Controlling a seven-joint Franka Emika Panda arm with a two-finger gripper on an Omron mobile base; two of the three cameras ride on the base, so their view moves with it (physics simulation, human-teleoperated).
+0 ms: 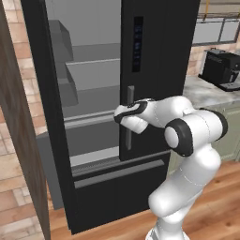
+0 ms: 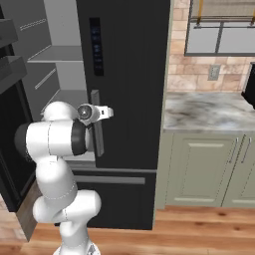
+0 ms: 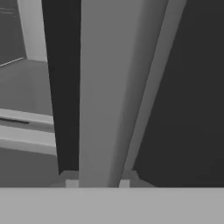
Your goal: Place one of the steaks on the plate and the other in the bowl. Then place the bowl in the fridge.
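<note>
Arm bent toward the fridge (image 1: 154, 42), jaws narrowly parted around its door handle (image 3: 109, 96)

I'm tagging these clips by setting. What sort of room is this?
A home kitchen, rendered: a tall black fridge with one door open, a marble-look counter over pale green cabinets, and a coffee machine.

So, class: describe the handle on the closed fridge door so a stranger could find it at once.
Find the tall black fridge. On its closed right door, below the small dark display panel, runs a grey vertical handle. It is the only pale bar there, with the gripper at it.
</note>
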